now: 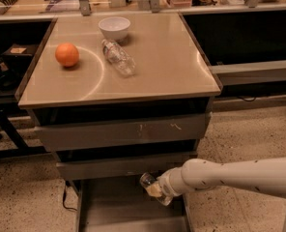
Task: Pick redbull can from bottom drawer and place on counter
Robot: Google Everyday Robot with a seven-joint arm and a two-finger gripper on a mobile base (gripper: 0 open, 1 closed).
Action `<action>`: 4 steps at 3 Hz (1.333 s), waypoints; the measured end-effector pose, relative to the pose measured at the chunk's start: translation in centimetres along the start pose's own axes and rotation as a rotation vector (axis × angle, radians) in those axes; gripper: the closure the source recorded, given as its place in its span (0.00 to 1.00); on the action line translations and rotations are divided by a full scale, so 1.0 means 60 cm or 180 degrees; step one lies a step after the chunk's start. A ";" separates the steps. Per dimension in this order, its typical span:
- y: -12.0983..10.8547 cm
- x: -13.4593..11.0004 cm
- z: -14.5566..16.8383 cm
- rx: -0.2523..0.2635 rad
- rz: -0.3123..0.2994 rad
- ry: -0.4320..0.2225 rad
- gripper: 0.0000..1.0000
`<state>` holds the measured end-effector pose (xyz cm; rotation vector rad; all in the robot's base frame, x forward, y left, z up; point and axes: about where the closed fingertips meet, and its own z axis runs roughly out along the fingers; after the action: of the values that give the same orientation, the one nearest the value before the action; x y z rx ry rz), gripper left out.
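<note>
Orange (66, 54), bowl (114, 28) and plastic bottle (118, 58) sit on the counter (172, 57), well above the fingers (156, 191). No writing is legible on any item. Gripper (151, 186) is over the open bottom drawer (109, 207), fingers pinching the redbull can (146, 180) between them.

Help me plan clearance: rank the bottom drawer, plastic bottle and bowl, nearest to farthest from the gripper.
The gripper is low, below the cabinet front.
1. bottom drawer, directly beneath it.
2. plastic bottle, mid counter.
3. bowl, counter's back.
</note>
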<state>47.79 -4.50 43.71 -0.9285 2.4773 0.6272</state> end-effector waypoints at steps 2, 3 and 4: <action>0.003 -0.025 -0.044 0.0113 -0.0009 -0.0021 1.00; 0.019 -0.056 -0.128 0.0301 0.0005 -0.0073 1.00; 0.034 -0.105 -0.235 0.0541 -0.0082 -0.0203 1.00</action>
<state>47.55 -7.60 58.95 -0.8602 2.4145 0.4233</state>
